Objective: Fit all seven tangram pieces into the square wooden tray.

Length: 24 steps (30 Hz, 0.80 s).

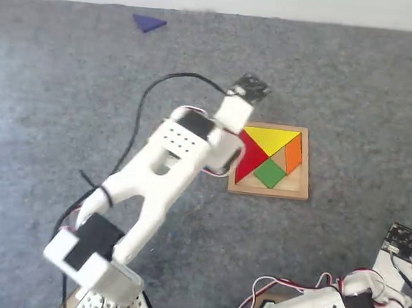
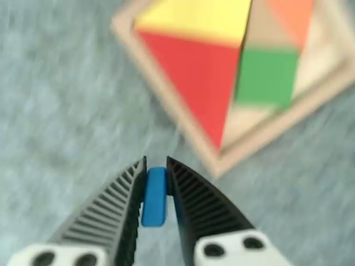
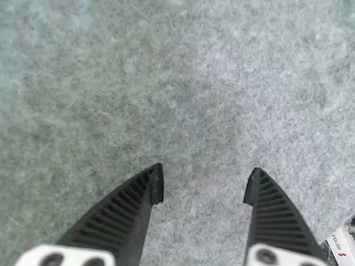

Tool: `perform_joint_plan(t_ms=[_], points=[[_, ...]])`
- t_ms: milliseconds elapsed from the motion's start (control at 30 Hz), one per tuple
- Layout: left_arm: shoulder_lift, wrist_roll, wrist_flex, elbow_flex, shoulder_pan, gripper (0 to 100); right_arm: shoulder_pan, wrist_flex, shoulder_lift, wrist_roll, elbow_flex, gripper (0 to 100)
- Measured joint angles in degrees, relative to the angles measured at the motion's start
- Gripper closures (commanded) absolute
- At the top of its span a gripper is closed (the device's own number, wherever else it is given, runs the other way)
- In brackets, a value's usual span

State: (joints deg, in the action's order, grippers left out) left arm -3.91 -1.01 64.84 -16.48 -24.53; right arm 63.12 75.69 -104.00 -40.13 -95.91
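Observation:
The square wooden tray (image 1: pixel 303 193) lies right of centre and holds a yellow triangle (image 1: pixel 270 139), a red triangle (image 1: pixel 248 159), a green square (image 1: pixel 269 173) and an orange piece (image 1: pixel 293 156). In the left wrist view the tray (image 2: pixel 166 105) lies just beyond my left gripper (image 2: pixel 156 165), which is shut on a blue piece (image 2: pixel 155 195) held on edge between its fingers. The white left arm (image 1: pixel 169 165) ends at the tray's left side. Another blue piece (image 1: pixel 149 24) lies far back left. My right gripper (image 3: pixel 203 185) stands open over bare carpet.
Grey carpet (image 1: pixel 45 113) covers the whole table. The right arm (image 1: pixel 344 307) rests folded at the front right corner. A black cable (image 1: pixel 154 93) loops from the left arm over the carpet.

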Motion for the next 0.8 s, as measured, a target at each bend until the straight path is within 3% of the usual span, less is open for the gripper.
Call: perform_joint_plan(t_ms=[233,367,567,800], points=[[-11.16,7.38,-9.23,3.08,-6.42,99,0.0,0.0,0.0,0.0,0.0,75.0],[-16.88,8.35,-9.67,7.38,-6.59,98,0.0,0.0,0.0,0.0,0.0,75.0],[-18.55,9.76,-9.67,10.37,-6.95,85,0.0,0.0,0.0,0.0,0.0,75.0],[-18.99,9.93,-9.67,10.55,-7.03,85,0.0,0.0,0.0,0.0,0.0,75.0]])
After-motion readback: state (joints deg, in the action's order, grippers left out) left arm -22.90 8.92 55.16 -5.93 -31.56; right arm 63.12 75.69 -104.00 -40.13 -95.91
